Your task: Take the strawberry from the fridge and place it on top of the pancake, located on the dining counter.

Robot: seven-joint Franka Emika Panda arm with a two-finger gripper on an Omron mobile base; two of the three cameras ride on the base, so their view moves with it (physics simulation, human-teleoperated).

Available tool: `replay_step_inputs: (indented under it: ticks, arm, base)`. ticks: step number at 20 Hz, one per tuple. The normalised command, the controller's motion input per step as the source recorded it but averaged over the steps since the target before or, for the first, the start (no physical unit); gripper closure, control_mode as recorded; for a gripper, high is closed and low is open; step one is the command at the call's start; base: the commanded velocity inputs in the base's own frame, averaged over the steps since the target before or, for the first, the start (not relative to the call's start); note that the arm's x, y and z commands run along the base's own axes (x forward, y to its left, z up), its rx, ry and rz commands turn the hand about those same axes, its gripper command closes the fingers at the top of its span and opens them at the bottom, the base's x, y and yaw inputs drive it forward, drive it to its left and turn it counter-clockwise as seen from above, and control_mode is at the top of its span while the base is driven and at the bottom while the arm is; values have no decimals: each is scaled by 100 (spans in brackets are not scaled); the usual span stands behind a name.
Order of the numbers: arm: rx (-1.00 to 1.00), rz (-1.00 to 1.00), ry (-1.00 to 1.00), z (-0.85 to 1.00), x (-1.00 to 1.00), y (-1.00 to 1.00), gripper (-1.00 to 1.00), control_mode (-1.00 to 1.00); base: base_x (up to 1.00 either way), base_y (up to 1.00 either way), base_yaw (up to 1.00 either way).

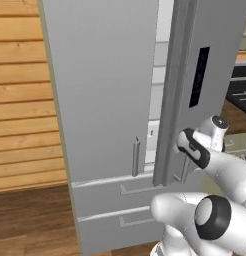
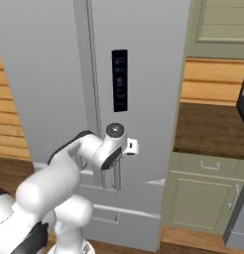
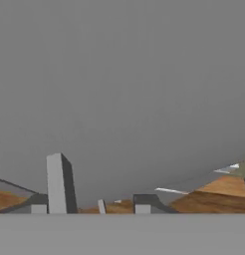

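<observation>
- White robot arm with dark joints (image 1: 215, 170) is seen nearest the cameras, its two-finger gripper (image 2: 116, 171) set at the slim vertical bar handle (image 2: 117, 179) of the right door.
- Whether the jaws are clenched on that handle or released cannot be told; the fingers are hidden behind the wrist.
- Tall light-grey French-door fridge (image 1: 102, 100) is seen with its right door slightly ajar, a narrow gap showing pale shelves (image 1: 157, 75).
- No strawberry is visible; it is presumably inside.
- As a judgement, the door is heavy and stiff, best pulled by the rigid bar; the berry would be light, soft and easily bruised, best pinched gently across its middle.
- Counted: two doors, two bar handles, two lower drawers (image 1: 120, 200), one dark display panel (image 2: 119, 80).
</observation>
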Motion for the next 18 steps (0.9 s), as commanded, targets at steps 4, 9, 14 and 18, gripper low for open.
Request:
replay_step_inputs:
  ticks: [4, 9, 14, 18]
  arm:
    - [8, 0, 4, 0, -51, -63, -100, -100]
    - [1, 0, -1, 61, -61, -11, -100, -100]
    - [-4, 0, -2, 96, -88, 17, -100, -100]
    - [-32, -8, 0, 95, -52, 91, -100, -100]
  base:
    - [0, 0, 0]
    - [0, 0, 0]
    - [0, 0, 0]
    - [0, 0, 0]
